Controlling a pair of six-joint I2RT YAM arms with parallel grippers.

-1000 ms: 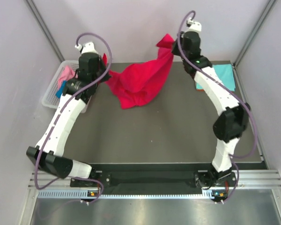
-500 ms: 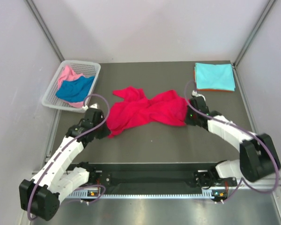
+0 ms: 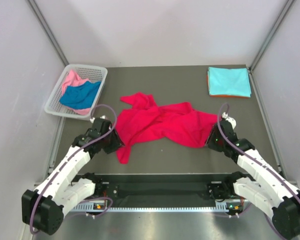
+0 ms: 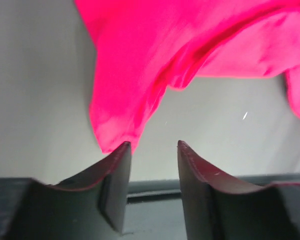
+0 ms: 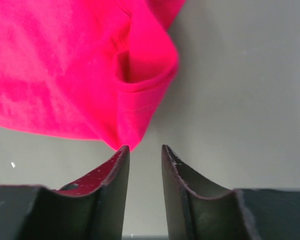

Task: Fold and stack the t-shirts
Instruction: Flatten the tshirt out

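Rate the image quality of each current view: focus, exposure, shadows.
Top external: sharp and evenly lit, with only soft shadows on the table; the red t-shirt reads true crimson. Left wrist: the shirt is oversaturated to hot pink and its cloth soft, the left claw is dark and nearly featureless, and the table is washed pale. Right wrist: crisper, hem stitching readable, dark shadow inside the fold.

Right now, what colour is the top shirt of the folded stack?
The shirt is light turquoise, clearest from the top view.

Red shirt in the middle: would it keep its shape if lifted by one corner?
Probably not: the red shirt lies crumpled in soft folds, so it likely droops. Pushed, it would probably bunch rather than slide whole.
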